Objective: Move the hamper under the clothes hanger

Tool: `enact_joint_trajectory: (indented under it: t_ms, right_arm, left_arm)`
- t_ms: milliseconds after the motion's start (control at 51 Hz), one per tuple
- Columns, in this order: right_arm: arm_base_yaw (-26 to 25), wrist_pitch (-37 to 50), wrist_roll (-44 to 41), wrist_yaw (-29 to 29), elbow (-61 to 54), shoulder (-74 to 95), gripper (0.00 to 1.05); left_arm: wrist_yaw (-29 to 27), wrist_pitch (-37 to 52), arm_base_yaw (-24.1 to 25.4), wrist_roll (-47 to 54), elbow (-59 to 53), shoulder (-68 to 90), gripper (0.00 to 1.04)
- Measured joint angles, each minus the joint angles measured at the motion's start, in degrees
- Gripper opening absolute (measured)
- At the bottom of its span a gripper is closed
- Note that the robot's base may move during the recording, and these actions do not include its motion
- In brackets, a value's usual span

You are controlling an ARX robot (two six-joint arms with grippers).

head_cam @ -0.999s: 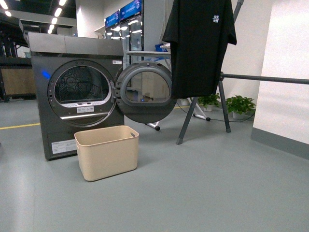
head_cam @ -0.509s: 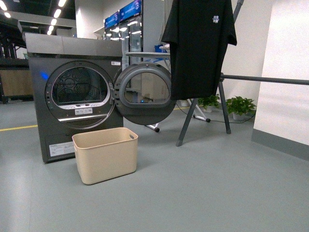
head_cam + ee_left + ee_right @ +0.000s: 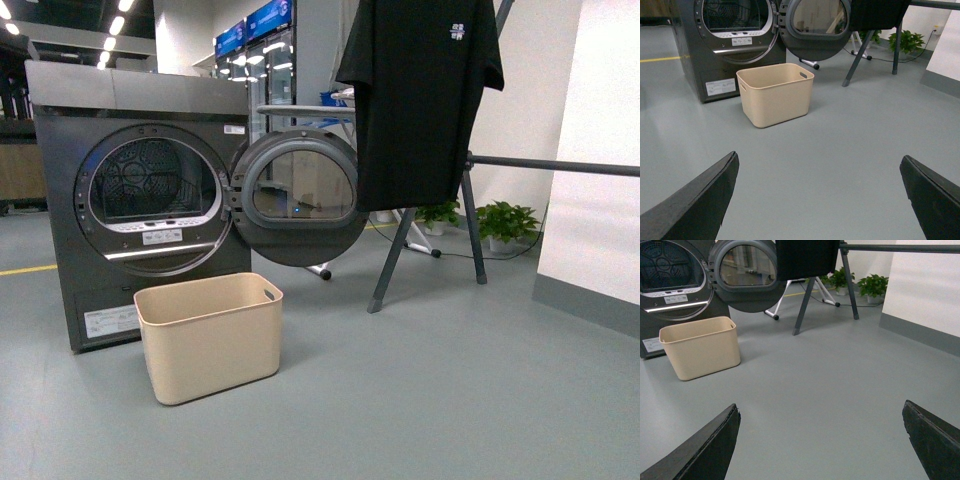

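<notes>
The beige hamper (image 3: 208,336) stands empty on the grey floor just in front of the dark grey dryer (image 3: 140,200), to the left of the clothes hanger. The clothes hanger (image 3: 470,215) is a dark grey rack with slanted legs and a long bar running right; a black T-shirt (image 3: 425,100) hangs on it. The hamper also shows in the left wrist view (image 3: 775,93) and the right wrist view (image 3: 700,346). My left gripper (image 3: 819,165) is open and empty, well short of the hamper. My right gripper (image 3: 820,407) is open and empty over bare floor.
The dryer's round door (image 3: 298,198) stands open to the right, between hamper and rack. A white wall (image 3: 600,150) with a grey skirting runs along the right. Potted plants (image 3: 505,222) and a cable lie behind the rack.
The view has moved closer to the dryer and hamper; both look larger and the hamper sits lower and further left in the front view. The hamper itself has not moved.
</notes>
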Motion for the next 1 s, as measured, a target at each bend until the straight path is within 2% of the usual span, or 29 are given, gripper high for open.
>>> enact_joint_trajectory:
  t_ms: [999]
  right_arm:
    - [0.0, 0.0, 0.0, 0.0, 0.0, 0.0, 0.97]
  left_arm:
    - [0.0, 0.0, 0.0, 0.0, 0.0, 0.0, 0.98]
